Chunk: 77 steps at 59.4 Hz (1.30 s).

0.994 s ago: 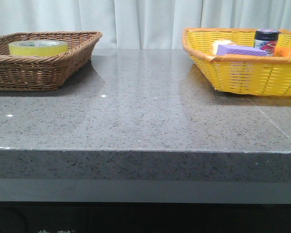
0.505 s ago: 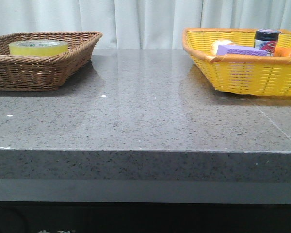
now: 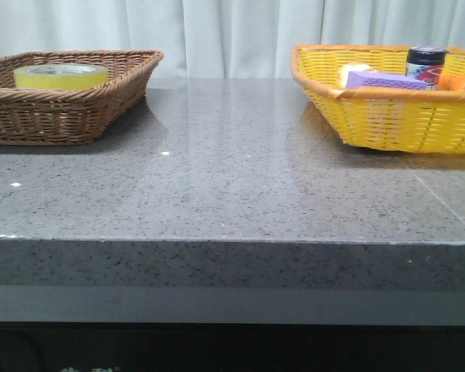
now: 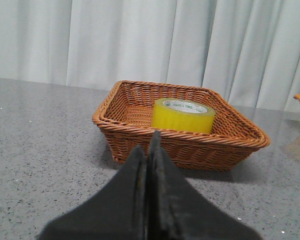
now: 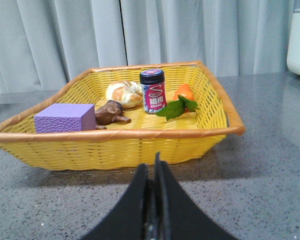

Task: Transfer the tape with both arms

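Only the fingertips show. The left gripper [image 4: 148, 150] has two matte black fingers, broad at the base, tapering to a point. The right gripper [image 5: 153, 172] looks alike: black, smooth, tapered.

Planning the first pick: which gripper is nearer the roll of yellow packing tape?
Left. The left gripper faces the brown wicker basket holding the tape, well short of its rim. The right gripper faces the yellow basket across the table.

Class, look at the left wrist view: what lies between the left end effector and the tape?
Bare table, then the near wall of the brown basket holding the tape; left end effector shut.
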Available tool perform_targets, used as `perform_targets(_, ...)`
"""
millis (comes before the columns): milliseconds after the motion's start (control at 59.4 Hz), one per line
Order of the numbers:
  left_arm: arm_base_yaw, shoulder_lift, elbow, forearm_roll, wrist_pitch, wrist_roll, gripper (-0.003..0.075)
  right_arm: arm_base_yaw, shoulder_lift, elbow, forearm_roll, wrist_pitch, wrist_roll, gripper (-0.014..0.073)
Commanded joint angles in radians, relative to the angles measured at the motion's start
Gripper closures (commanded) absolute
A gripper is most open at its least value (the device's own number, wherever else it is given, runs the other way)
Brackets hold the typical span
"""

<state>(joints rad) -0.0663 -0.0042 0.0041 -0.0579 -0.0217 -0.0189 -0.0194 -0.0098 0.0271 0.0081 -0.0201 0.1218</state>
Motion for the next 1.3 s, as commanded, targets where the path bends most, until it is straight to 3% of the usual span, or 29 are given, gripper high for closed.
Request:
perform_targets(0,-0.004,-0.018,0.006,-0.008,-0.076,-0.008,0.0741,-0.006,-0.024,-0.007,-0.015,-0.104,-0.05,0.0661)
perform_targets(219,-0.004,-0.018,0.006,-0.008,-0.076,-0.008,0.0741,-0.006,-0.024,-0.007,0.058,-0.113,-0.082,0.0661)
perform_targets(1281,-0.004,-0.018,0.006,-0.008,-0.076,-0.008,0.0741,-0.006,-0.023,-0.007,0.057,-0.113,-0.094,0.0661)
